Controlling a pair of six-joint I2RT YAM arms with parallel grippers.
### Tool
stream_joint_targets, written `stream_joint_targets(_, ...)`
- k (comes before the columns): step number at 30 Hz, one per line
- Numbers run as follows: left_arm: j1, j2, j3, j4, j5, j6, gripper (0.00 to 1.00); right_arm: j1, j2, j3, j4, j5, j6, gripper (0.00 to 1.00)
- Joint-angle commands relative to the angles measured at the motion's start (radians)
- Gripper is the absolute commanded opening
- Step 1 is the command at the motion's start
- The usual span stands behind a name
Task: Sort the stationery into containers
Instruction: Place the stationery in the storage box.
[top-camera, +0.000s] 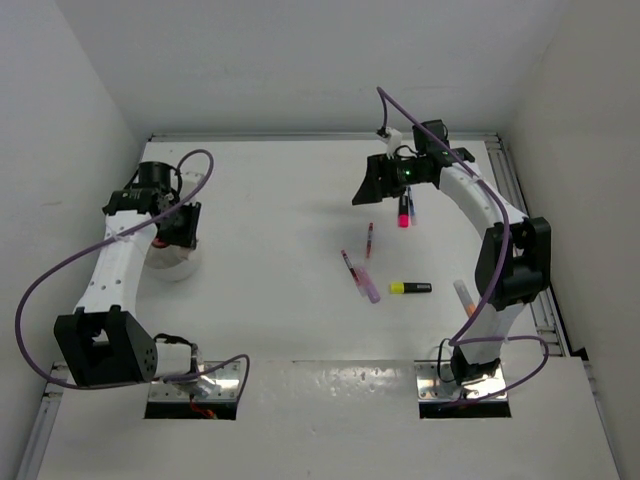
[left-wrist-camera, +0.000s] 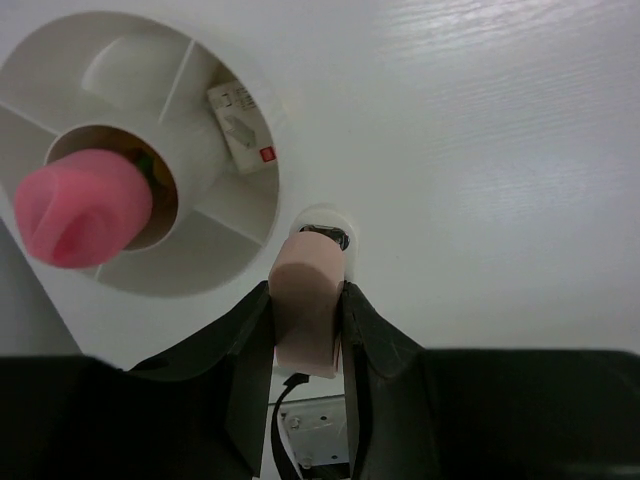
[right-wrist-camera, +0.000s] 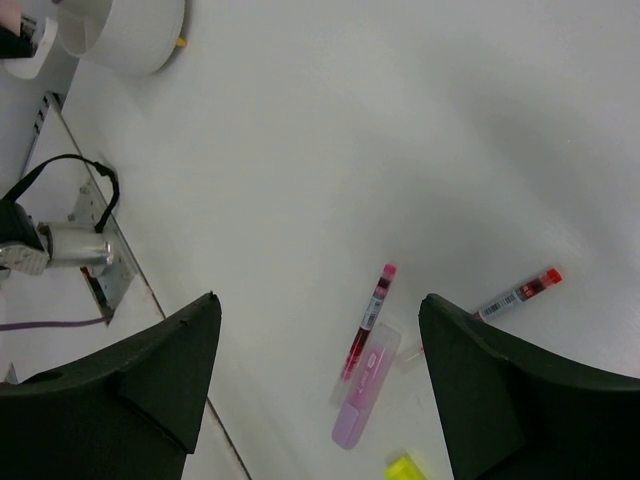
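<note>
Nearest me, by the right arm (top-camera: 505, 265), an orange highlighter (top-camera: 462, 293) lies on the table (top-camera: 280, 200) at about four o'clock from the table's middle. Just left of it is a yellow-black highlighter (top-camera: 411, 288), lying crosswise. At its nine o'clock is a stubby lilac piece (top-camera: 369, 291), with a pink pen (top-camera: 349, 266) touching or nearly touching it. A thin red pen (top-camera: 369, 240) sits a little further back, at twelve o'clock from the lilac piece.

Over at nine o'clock on the table stands the round dish (top-camera: 180, 266), split into a centre well and wedge compartments. A pink lump (left-wrist-camera: 83, 207) fills the centre well, though I cannot tell what it is. A white eraser (left-wrist-camera: 241, 126) with a label lies in one wedge. The left gripper (top-camera: 183, 225) hangs above the dish's far edge, its fingers clamped on a pale peach eraser block (left-wrist-camera: 305, 290) just outside the rim. The block does not touch the table.

Furthest back, at one o'clock, a pink-red highlighter (top-camera: 404, 211) and a blue pen (top-camera: 412, 205) lie side by side. The right gripper (right-wrist-camera: 318, 298) hovers there with its jaws spread wide and nothing between them.
</note>
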Motion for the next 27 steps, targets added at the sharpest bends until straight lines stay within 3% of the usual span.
stream_joint_targets(1,0.008,-0.039,-0.006,0.023,-0.168,-0.106,0.0,0.001,-0.028,0.008,0.053,-0.002,0.028,0.79)
stream_joint_targets(4,0.01,-0.036,-0.022,0.051,-0.264,-0.152,0.0,0.012,-0.023,0.006,0.058,-0.004,0.028,0.79)
stream_joint_targets(8,0.01,-0.033,-0.039,0.109,-0.287,-0.16,0.0,0.015,-0.019,0.005,0.059,-0.007,0.036,0.79)
stream_joint_targets(17,0.002,0.041,-0.026,0.181,-0.229,-0.152,0.0,0.018,-0.002,0.02,0.044,-0.01,0.031,0.79)
stream_joint_targets(27,-0.026,0.127,0.025,0.215,-0.27,-0.145,0.08,0.009,0.004,0.023,0.033,-0.01,0.028,0.79)
